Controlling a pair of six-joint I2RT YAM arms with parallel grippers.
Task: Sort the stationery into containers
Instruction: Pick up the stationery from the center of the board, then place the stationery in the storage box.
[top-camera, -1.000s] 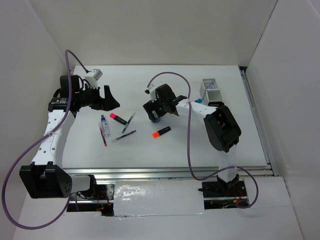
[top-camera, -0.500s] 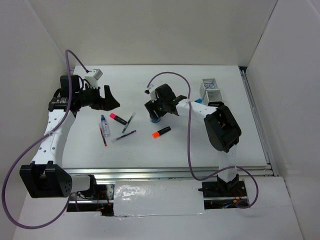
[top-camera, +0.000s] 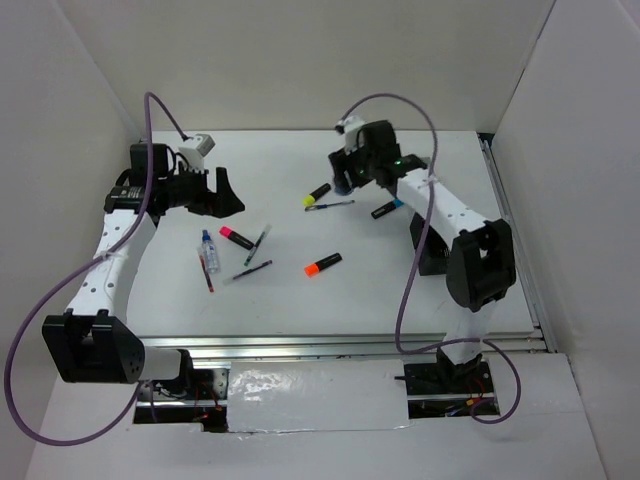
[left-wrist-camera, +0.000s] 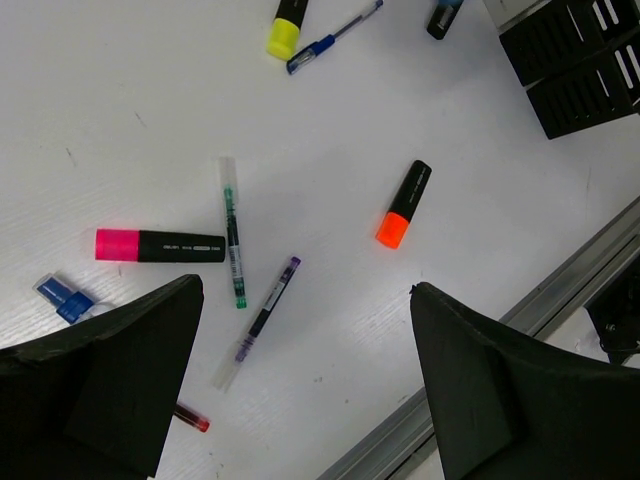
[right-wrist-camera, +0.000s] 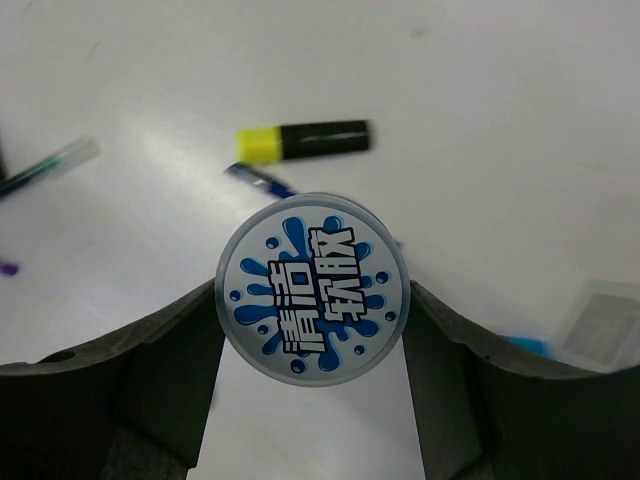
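My right gripper (right-wrist-camera: 312, 305) is shut on a round blue-white tub (right-wrist-camera: 312, 268) and holds it above the table, at the back centre (top-camera: 350, 176). Under it lie a yellow-capped highlighter (right-wrist-camera: 303, 141) and a blue pen (right-wrist-camera: 258, 180). My left gripper (left-wrist-camera: 302, 290) hangs open and empty above the left of the table (top-camera: 226, 196). Below it are a pink highlighter (left-wrist-camera: 160, 245), a green pen (left-wrist-camera: 233, 245), a purple pen (left-wrist-camera: 262, 320), an orange highlighter (left-wrist-camera: 403, 204), a red pen (left-wrist-camera: 190, 417) and the small bottle (top-camera: 208, 250). Black mesh bins (left-wrist-camera: 580, 60) stand at the right.
A blue-capped highlighter (top-camera: 385, 209) lies right of the blue pen. My right arm's white link (top-camera: 440, 200) crosses over the bin row, so only part of a black bin (top-camera: 428, 248) shows from above. A metal rail (top-camera: 340, 343) runs along the near edge.
My right gripper closed on the round tub, lifted it off the table and swung toward the back right. That uncovered the yellow highlighter and the blue pen. The left gripper shifted slightly.
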